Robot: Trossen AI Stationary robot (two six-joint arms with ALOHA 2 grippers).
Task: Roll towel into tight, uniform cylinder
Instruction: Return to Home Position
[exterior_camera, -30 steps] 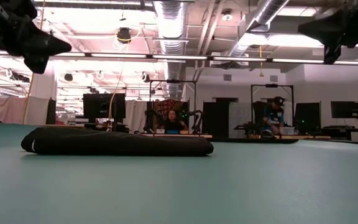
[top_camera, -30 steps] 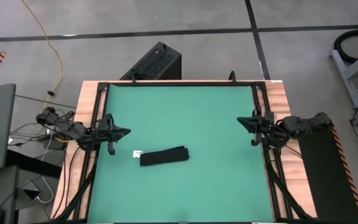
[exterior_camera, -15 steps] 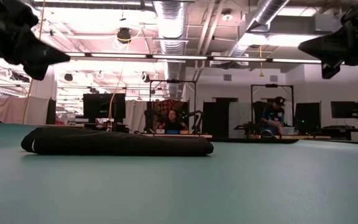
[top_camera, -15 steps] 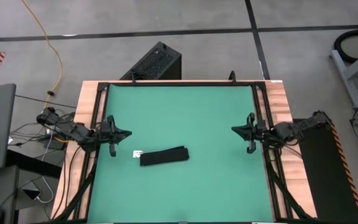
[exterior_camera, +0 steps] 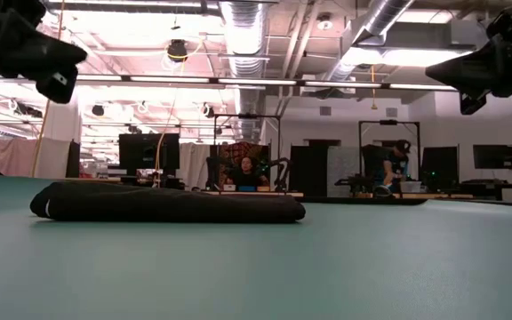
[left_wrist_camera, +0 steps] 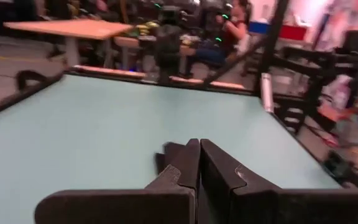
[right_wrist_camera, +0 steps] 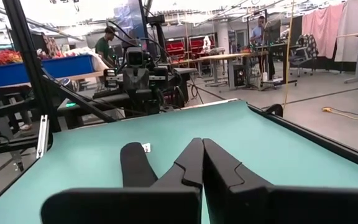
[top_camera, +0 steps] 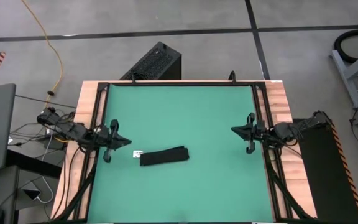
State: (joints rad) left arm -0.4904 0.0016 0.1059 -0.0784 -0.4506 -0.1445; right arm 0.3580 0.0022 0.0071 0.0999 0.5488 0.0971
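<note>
Parking the arms is the step I judge to be in hand, since the towel (top_camera: 163,156) already lies rolled on the green mat (top_camera: 185,106) with neither hand touching it. It sits left of the bench's middle, much nearer the left edge than the right, a long low bundle lying across the bench with its small white tag (top_camera: 137,152) at the end facing the left edge. From the low view it looks a little flattened rather than truly round, though even along its length.

My left hand (top_camera: 128,142) hangs over the left edge of the mat, near the tag end but apart from it. Its wrist view shows the two fingers pressed together on nothing. My right hand (top_camera: 235,130) hangs over the right edge of the mat, well apart from the towel, fingers likewise pressed together and empty.

Next, I think both arms need to draw back toward their own sides and settle at rest. The left one calls for care: it should go up and away, so nothing brushes the roll and loosens it.
</note>
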